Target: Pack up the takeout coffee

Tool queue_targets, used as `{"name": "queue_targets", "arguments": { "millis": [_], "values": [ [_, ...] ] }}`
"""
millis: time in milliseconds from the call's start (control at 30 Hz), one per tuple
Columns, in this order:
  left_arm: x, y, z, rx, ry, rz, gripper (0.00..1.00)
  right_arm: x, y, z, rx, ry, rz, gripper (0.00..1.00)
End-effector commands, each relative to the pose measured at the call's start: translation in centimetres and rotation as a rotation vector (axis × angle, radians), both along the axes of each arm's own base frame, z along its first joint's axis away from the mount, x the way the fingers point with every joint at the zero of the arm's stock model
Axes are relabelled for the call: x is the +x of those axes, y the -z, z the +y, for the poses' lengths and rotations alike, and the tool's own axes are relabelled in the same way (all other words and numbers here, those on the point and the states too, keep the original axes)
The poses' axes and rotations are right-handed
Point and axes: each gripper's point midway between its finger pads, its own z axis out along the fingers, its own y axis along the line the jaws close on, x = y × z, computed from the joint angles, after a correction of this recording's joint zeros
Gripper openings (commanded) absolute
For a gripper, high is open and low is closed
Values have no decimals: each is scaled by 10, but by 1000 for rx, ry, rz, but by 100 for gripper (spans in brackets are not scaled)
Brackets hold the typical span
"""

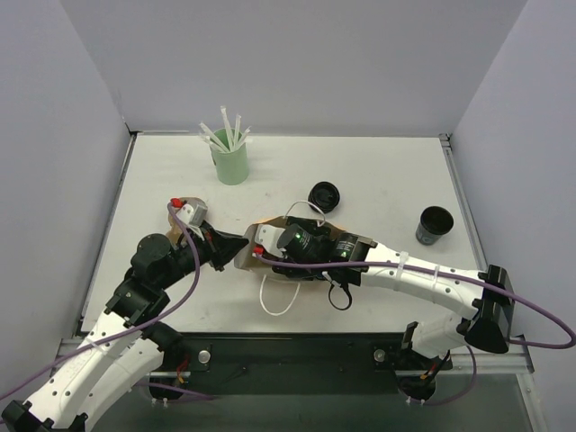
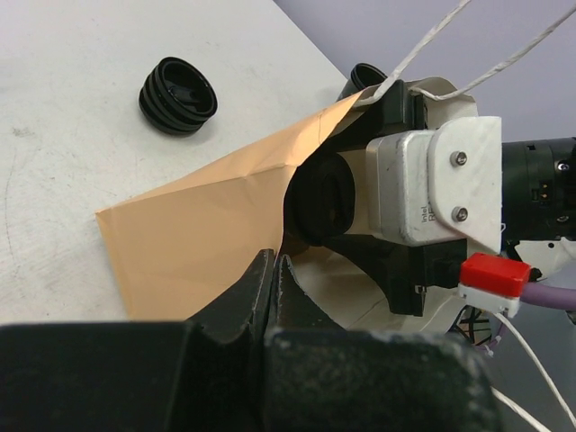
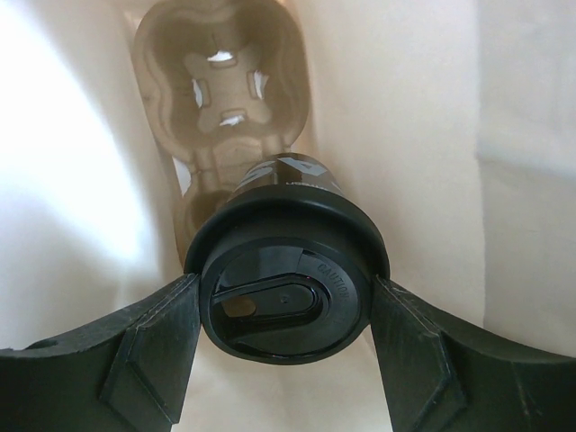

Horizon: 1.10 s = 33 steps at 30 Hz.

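Takeout coffee (image 3: 283, 270) is inside the brown paper bag (image 2: 207, 225), lid facing the R wrist cam, its base toward the near pocket of the pulp carrier (image 3: 220, 81) deeper in the bag; can't tell if it's seated. R pincer (image 3: 283, 286) is reached into the bag mouth w/ a finger on each side of the lid rim, grasping the cup. Lid embossing reads "CAUTION"; white print on the cup wall is too blurred to read. L pincer (image 2: 274, 270) is clenched on the bag's mouth edge, jaws together. Bag stands upright on the worktop (image 1: 378, 171), white string handle (image 1: 279, 301) trailing toward the arm bases. R arm's camera housing (image 2: 423, 193) shows "Intel", the rest cut off. Loose black lid (image 1: 324, 195) sits just beyond the bag; an open black cup (image 1: 436, 225) stands well to the right; mint cup (image 1: 230, 164) w/ straws (image 1: 225, 135) stands at the far left.
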Motion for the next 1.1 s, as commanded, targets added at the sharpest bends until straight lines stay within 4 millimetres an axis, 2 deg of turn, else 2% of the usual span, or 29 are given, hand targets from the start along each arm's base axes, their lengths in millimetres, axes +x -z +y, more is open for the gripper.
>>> {"name": "queue_targets", "arguments": {
  "millis": [0,200,500,667,700,733,800,867,933,967,1067],
  "values": [
    [-1,-11,-4,-38,13,-25,0,1,14,-10,-88,-12,30,54],
    [-2,-10,-8,-44,22,-8,0,0,38,-2,-90,-25,74,53],
    [-5,-6,-6,-35,15,11,0,7,51,16,-10,-29,75,53],
    [-5,-5,-3,-18,5,14,0,9,46,18,35,-11,53,53],
    [-4,-5,-2,-9,1,8,2,9,45,17,38,-11,47,53],
    [-4,-6,0,4,-7,13,8,8,45,15,38,-9,43,53],
    [-1,-6,5,39,-35,2,28,6,47,10,19,-12,33,52],
    [-1,-9,11,75,-54,4,38,4,44,7,14,-16,16,52],
    [-1,-3,20,128,-82,18,41,2,43,4,4,-20,1,52],
    [-2,-8,22,137,-88,10,41,2,43,3,4,-19,-1,52],
    [-5,-5,27,173,-89,12,41,-2,43,3,-5,-25,-13,52]
  ]
}}
